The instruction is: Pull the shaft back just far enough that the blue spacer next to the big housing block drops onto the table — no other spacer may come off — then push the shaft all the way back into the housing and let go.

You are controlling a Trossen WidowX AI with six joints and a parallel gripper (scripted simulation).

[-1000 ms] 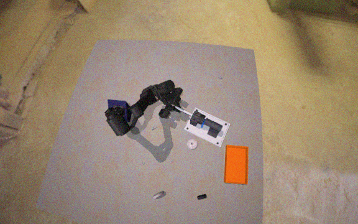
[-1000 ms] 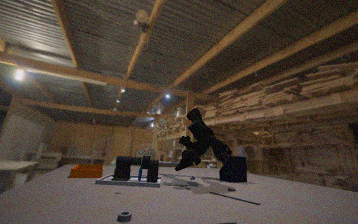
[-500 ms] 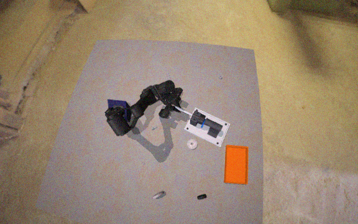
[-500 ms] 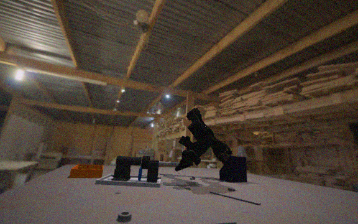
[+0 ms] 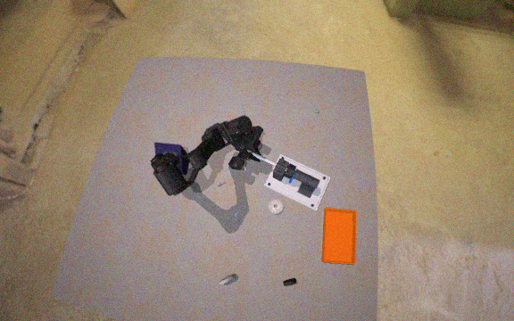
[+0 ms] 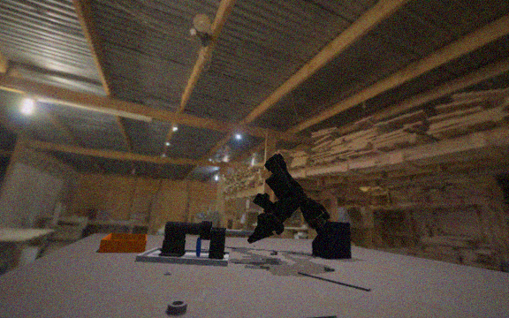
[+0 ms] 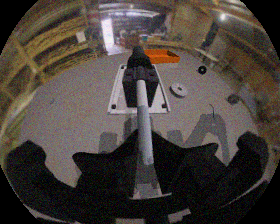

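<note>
My gripper (image 5: 252,154) (image 6: 251,240) (image 7: 142,131) is shut on the pale shaft (image 5: 263,159) (image 7: 143,110), which runs into the near dark block (image 5: 281,168) (image 6: 217,243) (image 7: 141,87). The big housing block (image 5: 307,189) (image 6: 173,240) carries a dark cylinder toward the near block. The blue spacer (image 5: 291,178) (image 6: 199,247) stands upright below the shaft's line, low in the gap between the blocks, at the white base plate. A dark spacer (image 6: 206,228) sits up at shaft height beside the near block. The shaft's inner end is hidden.
The white base plate (image 5: 276,183) (image 6: 184,261) (image 7: 112,102) carries both blocks. A pale ring (image 5: 279,209) (image 6: 177,302) (image 7: 184,92) lies beside it. An orange tray (image 5: 339,236) (image 6: 123,244) (image 7: 163,59) stands beyond. A grey cylinder (image 5: 228,279) and a black one (image 5: 289,282) lie farther off.
</note>
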